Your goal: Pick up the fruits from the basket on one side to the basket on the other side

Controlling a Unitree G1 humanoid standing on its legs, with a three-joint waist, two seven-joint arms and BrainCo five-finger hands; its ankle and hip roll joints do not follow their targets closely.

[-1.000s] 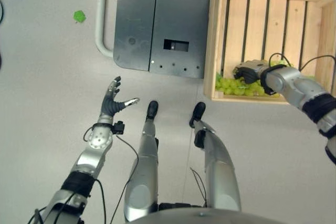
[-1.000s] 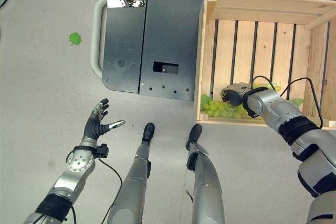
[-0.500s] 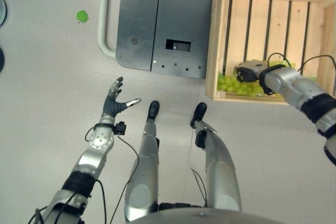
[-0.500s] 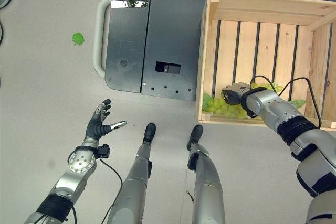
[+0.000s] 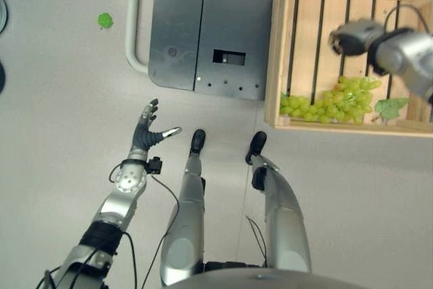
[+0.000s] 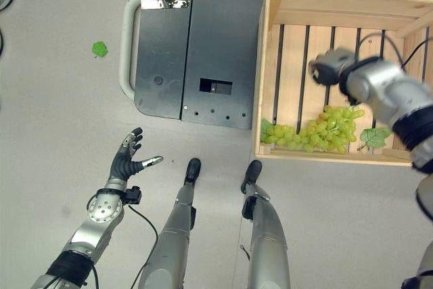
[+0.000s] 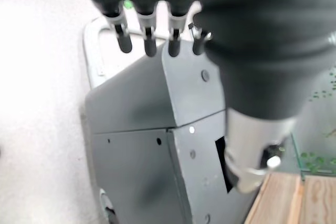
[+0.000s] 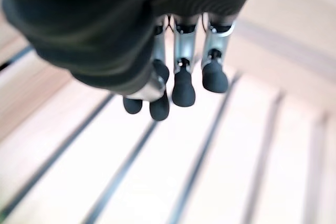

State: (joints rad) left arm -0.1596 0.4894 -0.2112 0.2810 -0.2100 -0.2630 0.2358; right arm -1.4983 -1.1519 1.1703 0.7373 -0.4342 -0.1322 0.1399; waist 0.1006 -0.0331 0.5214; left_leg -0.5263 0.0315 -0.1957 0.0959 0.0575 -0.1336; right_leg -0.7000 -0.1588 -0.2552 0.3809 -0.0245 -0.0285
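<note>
Grapes [image 6: 323, 130] lying loose in wooden crate [image 6: 269, 65], right hand [image 6: 329, 67] raised above, closed and empty; left hand [image 6: 126, 157] spread over floor.

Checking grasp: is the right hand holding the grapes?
No. The right hand hangs empty above the crate; the grapes lie on its slats.
</note>
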